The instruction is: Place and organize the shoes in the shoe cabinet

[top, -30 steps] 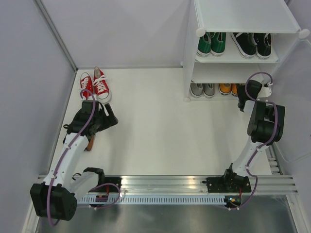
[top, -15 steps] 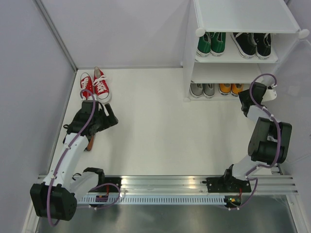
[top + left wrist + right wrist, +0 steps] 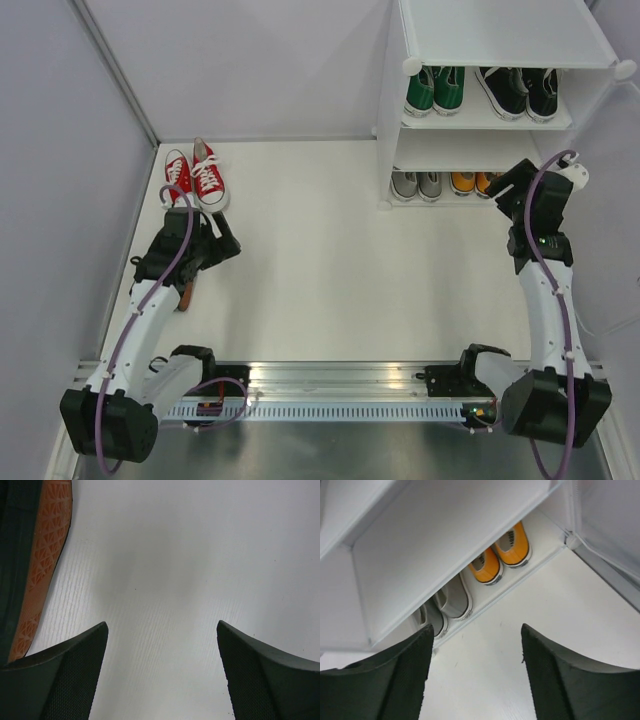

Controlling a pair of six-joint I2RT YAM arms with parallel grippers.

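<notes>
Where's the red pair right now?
Top view: the red shoes sit together in the table's far-left corner, just beyond the left pincer, outside and well left of the shoe cabinet.

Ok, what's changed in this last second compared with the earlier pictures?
The right arm stretched out, its elbow swinging back toward the near edge, while the right gripper rose and drew back from the shoe cabinet's bottom tier; its jaws stand open and empty. Nothing was picked up. The left gripper, the red shoes on the table and the shelved pairs stayed put.
</notes>
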